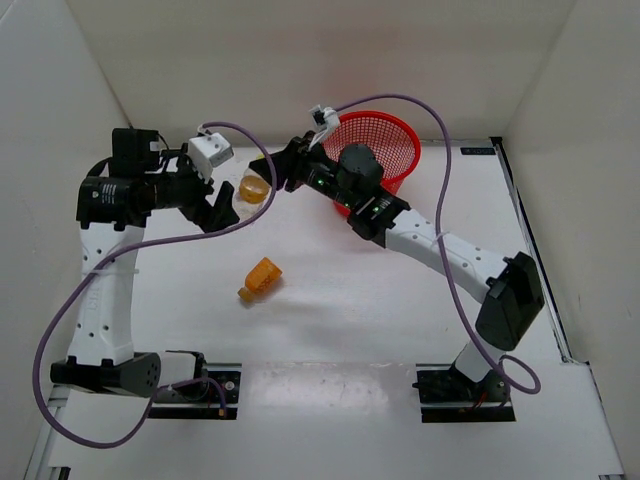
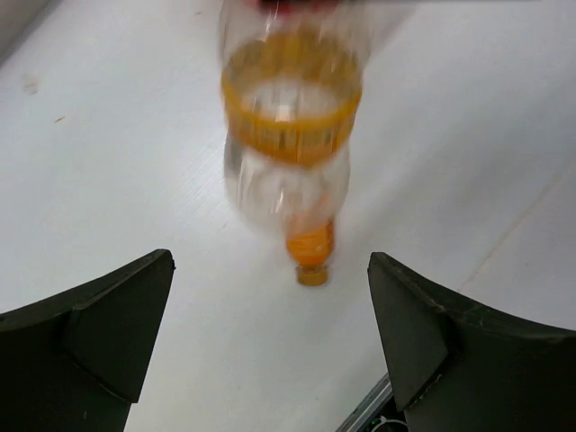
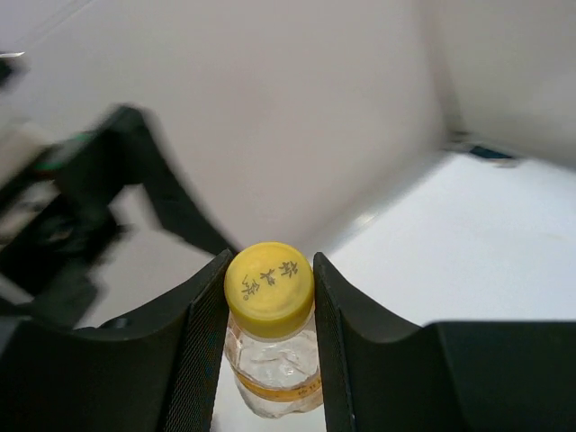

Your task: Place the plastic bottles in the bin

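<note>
Step in hand: you are carrying the first of the plastic bottles. The right gripper (image 3: 269, 270) is clamping the yellow cap (image 3: 270, 292) of the clear bottle (image 1: 253, 188) between nearly closed fingers.
Next move: you are looking at a swing toward 3 o'clock. The bottle needs enough height to pass the rim, then a release over the opening.
Table (image 1: 330, 330): the clear bottle is hanging well above it.
Red mesh bin (image 1: 385, 135): it is standing upright at the table's 1 o'clock, just behind your right wrist.
Purple cable (image 1: 400, 97): it is arching over the bin's far rim, so it could be snagging as the arm turns.
Left gripper (image 2: 270, 270): its fingers are gaping wide and gripping nothing. It is sitting at 9 o'clock of the clear bottle, near but apart.
Orange bottle (image 1: 262, 278): it is lying on its side at 6 o'clock of the clear bottle, well apart from both grippers and waiting its turn.
In the way: the right arm's own forward links are crossing the bin's near rim, so you are needing to draw back as you swing.
</note>
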`<state>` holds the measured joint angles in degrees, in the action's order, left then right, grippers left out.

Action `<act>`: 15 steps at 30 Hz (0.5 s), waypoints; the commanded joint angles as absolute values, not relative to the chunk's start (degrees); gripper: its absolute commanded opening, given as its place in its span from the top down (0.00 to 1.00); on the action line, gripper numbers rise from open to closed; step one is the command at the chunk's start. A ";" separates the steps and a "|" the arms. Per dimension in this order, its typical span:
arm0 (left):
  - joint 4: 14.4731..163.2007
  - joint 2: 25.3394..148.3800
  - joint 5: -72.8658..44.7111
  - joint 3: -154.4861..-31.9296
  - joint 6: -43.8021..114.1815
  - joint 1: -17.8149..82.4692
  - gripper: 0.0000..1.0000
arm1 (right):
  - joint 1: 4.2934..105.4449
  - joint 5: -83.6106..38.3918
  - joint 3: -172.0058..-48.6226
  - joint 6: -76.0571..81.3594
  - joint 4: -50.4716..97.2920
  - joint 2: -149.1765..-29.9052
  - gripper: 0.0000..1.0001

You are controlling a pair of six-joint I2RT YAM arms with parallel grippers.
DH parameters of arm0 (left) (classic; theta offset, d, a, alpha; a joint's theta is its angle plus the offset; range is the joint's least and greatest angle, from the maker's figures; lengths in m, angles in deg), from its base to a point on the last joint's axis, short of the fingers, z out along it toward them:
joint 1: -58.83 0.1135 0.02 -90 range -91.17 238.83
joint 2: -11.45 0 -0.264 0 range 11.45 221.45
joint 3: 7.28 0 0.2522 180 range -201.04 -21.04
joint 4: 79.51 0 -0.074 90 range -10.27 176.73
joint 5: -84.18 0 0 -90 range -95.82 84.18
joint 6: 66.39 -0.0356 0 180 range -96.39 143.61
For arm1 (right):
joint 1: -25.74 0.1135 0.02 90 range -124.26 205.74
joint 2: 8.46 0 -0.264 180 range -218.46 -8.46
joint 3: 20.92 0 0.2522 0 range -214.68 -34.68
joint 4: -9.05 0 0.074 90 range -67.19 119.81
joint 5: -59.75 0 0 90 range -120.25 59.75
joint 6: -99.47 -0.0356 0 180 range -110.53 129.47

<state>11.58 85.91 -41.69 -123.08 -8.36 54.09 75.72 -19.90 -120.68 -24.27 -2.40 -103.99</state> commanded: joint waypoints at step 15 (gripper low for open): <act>15.21 76.75 -14.61 -103.04 -5.83 52.85 0.00 | 62.31 -76.04 -144.02 12.19 26.14 -116.92 0.64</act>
<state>15.29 74.28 -20.14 -103.80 -6.80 53.57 63.85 -71.00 -142.47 8.67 20.31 -114.94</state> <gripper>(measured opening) 0.998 0.433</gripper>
